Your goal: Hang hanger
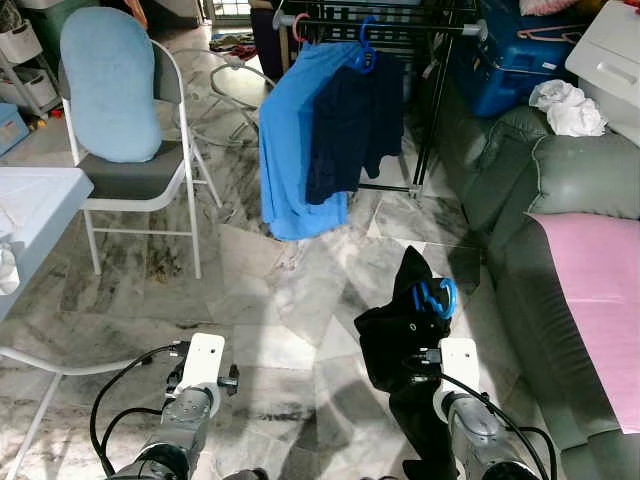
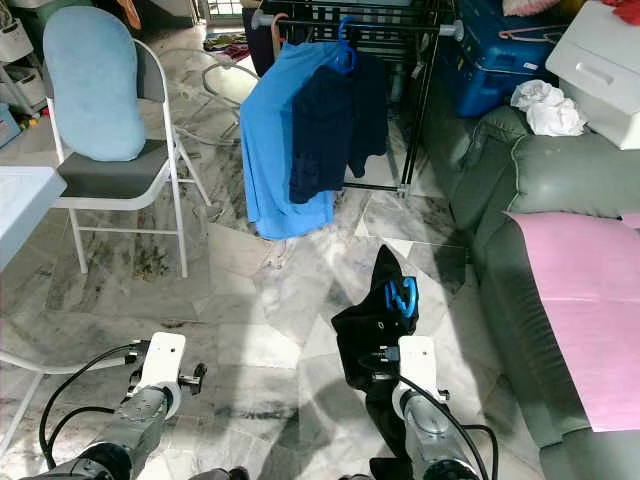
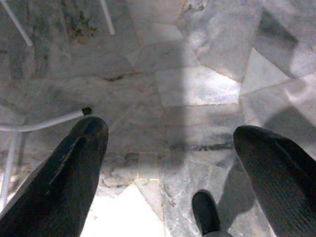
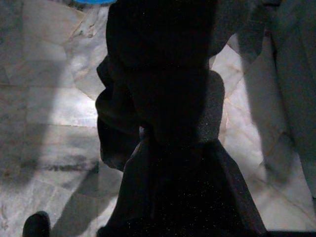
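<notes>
Left eye view: robot holding a black garment on a blue hanger before a clothes rack

Both silver arms reach forward at low height over a grey marble floor. The right gripper is raised in front of the robot's right side, closed on a blue hanger that carries a black garment. Only the hanger's curved blue hook peeks out above the cloth; the garment hangs crumpled and bunched, draping down over the gripper's fingers and trailing toward the floor. In the right wrist view the dark fingers show on either side of the cloth.

The left gripper hangs idle on the robot's left, its two black fingers spread wide apart with nothing between them.

Well ahead stands a black clothes rack. On its rail hang a bright blue shirt and, touching it, a dark navy garment on its own blue hanger. A white folding chair stands to the left, a grey sofa to the right.
</notes>
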### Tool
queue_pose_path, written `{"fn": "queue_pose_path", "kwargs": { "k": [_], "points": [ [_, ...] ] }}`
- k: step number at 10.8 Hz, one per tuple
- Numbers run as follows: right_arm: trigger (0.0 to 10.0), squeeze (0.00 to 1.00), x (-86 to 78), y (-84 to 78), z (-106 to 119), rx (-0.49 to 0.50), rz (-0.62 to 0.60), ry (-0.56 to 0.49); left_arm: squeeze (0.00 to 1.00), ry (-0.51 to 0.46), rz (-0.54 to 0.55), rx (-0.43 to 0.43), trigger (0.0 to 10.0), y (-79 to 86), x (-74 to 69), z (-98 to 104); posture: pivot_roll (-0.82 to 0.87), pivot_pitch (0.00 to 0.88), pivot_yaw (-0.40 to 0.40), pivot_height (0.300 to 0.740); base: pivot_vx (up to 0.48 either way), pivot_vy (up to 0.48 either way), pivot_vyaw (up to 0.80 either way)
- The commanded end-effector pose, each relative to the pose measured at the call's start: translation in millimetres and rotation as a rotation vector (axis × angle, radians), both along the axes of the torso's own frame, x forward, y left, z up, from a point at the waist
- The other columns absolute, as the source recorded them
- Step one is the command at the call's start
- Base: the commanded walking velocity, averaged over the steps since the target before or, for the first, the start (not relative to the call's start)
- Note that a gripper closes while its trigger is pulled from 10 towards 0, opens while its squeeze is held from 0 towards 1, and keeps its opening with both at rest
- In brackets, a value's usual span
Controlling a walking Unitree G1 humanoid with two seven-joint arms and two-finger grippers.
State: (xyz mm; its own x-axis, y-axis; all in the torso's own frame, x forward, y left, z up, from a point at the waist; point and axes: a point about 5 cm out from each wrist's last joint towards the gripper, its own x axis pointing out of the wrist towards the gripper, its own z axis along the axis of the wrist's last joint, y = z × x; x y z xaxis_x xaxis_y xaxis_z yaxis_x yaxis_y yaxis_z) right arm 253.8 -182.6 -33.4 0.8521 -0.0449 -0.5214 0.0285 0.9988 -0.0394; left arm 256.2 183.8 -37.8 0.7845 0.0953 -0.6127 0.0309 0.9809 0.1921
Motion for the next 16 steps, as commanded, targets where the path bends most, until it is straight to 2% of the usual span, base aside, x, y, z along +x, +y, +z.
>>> {"fn": "queue_pose_path", "kwargs": {
  "k": [1,5,9,12,14,16],
  "points": [
    [10.0,0.00,4.8,-1.2,4.6,0.001,-0.008,-0.030,0.00,0.014,0.003,0.002,10.0,-0.4,-1.6,-1.7,-0.12,0.089,0.004,0.740,0.000,0.000,0.00],
    [10.0,0.00,-15.1,12.9,-10.3,0.020,0.013,0.010,0.00,0.051,-0.048,0.034,10.0,5.6,-16.7,-11.0,-0.12,0.211,0.023,0.740,0.000,0.000,0.00],
    [10.0,0.00,-21.6,12.8,-13.6,0.025,0.002,0.011,0.00,0.022,-0.043,0.016,10.0,2.0,-12.7,-8.0,-0.12,0.248,0.030,0.740,0.000,0.000,0.00],
    [10.0,0.00,-7.6,5.2,0.7,0.022,-0.030,-0.084,0.00,-0.062,-0.010,-0.037,10.0,-2.9,1.4,3.4,-0.13,0.240,0.023,0.740,0.000,0.000,0.00],
    [10.0,0.00,0.1,-6.4,10.8,0.020,-0.068,-0.144,0.00,-0.096,0.012,-0.073,10.0,-5.3,6.6,7.9,-0.13,0.220,0.020,0.740,0.000,0.000,0.00],
    [10.0,0.00,-1.5,-12.9,9.1,0.010,-0.077,-0.123,0.00,-0.096,0.016,-0.075,10.0,-6.0,6.5,7.7,-0.14,0.206,0.019,0.740,0.000,0.000,0.00]
  ]
}}
